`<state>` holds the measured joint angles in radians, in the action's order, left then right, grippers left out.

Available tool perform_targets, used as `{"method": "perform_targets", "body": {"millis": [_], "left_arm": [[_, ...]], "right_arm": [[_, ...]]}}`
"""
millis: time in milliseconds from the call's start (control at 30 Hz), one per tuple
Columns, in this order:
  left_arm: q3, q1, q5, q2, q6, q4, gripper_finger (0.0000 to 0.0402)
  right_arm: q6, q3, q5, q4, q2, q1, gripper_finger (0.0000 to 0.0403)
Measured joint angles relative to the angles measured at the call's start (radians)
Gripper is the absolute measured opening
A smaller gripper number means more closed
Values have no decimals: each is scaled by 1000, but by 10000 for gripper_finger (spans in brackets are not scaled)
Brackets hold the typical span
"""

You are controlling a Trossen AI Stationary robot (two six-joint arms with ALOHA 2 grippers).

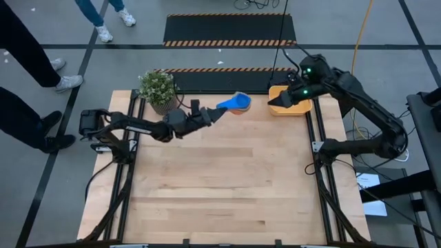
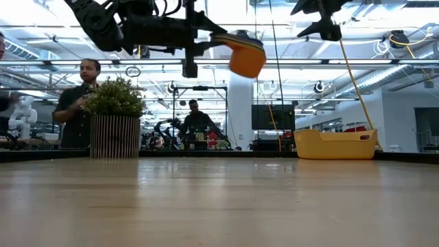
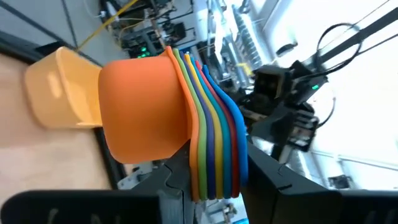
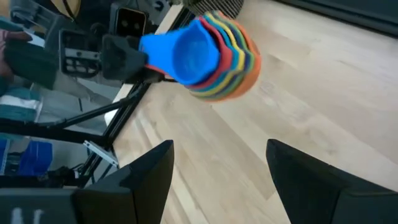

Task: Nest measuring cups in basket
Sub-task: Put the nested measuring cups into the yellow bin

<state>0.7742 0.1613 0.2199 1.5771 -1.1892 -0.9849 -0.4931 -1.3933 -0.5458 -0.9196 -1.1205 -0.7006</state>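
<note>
Nested measuring cups [image 3: 168, 118], orange outermost, blue innermost, handles clamped in left claw [image 1: 215, 114], lifted off the counter [image 1: 220, 179]. Basket [image 1: 289, 105] beneath spread, empty right claw [image 1: 293, 93].

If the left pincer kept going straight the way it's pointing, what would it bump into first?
Probably the small yellow-orange plastic basket. The left pincer, shut on the nested stack of coloured plastic measuring cups, points toward it, but the cups are carried high, so they might pass over its rim.

Inner measuring cups [image 3: 208, 134] are concealed by the orange outer bowl; only rims are shown. Part of the basket [image 1: 293, 105] at 1 o'clock is covered by the right gripper [image 1: 279, 100].
</note>
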Motion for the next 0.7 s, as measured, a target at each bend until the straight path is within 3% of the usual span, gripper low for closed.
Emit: {"method": "perform_targets", "body": {"millis": [200, 433, 700], "left_arm": [[57, 67, -104, -2, 5, 19, 92], [250, 138, -252, -1, 107, 329, 92], [401, 213, -262, -2, 176, 541, 92]], "right_arm": [[1, 0, 22, -16, 18, -6, 249], [34, 0, 111, -28, 40, -7, 249], [112, 0, 232, 58, 81, -33, 249]]}}
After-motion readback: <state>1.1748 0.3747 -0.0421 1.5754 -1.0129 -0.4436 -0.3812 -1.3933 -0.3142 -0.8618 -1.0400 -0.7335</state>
